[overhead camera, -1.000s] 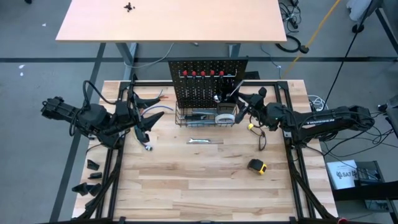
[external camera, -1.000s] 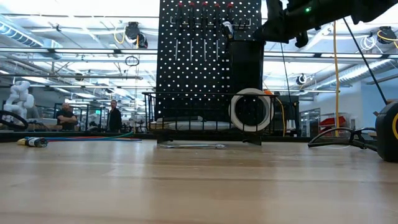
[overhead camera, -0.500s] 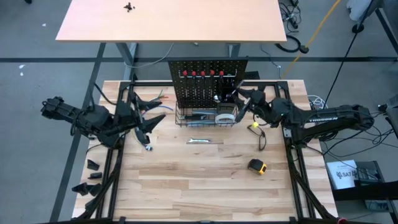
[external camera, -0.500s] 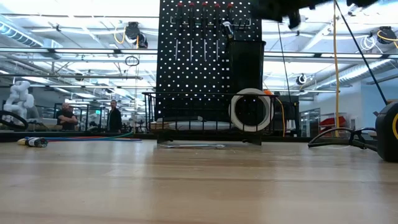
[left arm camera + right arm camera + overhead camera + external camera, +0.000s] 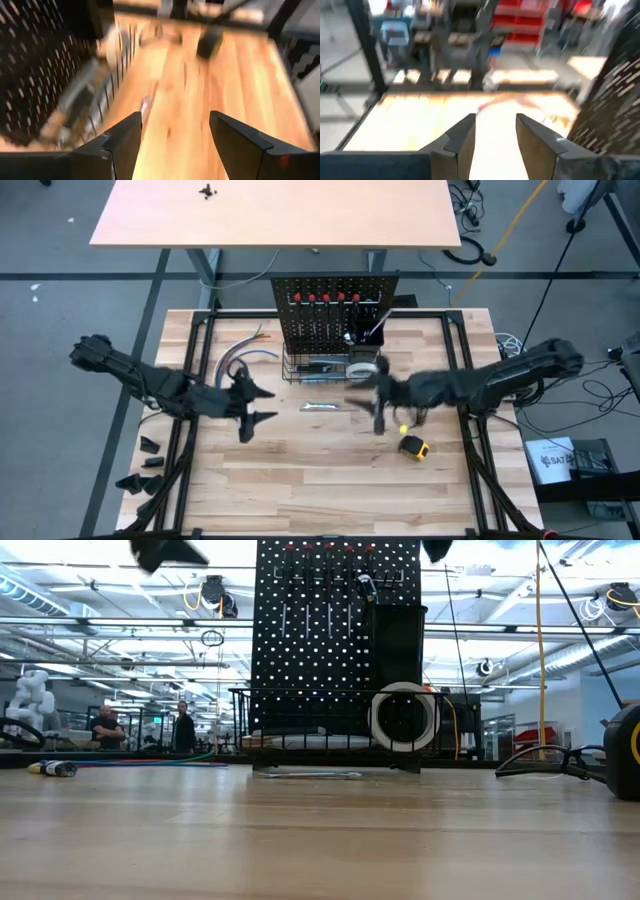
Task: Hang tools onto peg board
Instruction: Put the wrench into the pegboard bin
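Observation:
The black peg board (image 5: 335, 310) stands at the table's far middle, with red-handled tools hung along its top and a wire basket (image 5: 325, 368) at its base. The basket holds a white tape roll (image 5: 403, 717). A silver wrench (image 5: 330, 406) lies flat on the table in front of the basket. A yellow-black tape measure (image 5: 413, 446) sits to the right. My left gripper (image 5: 264, 405) is open and empty, left of the wrench. My right gripper (image 5: 372, 405) is open and empty, right of the wrench. Both show blurred.
A bundle of coloured wires lies on the table at the left. Dark-framed safety glasses lie at the right, near the tape measure (image 5: 627, 750). Bare wood spans the table's near half. People stand in the room beyond.
My right gripper has left the peg board's right side and swung toward the table's near edge and left, ending beside the wrench. My left gripper has gone toward the near edge and right, toward the wrench. Nothing on the table has moved.

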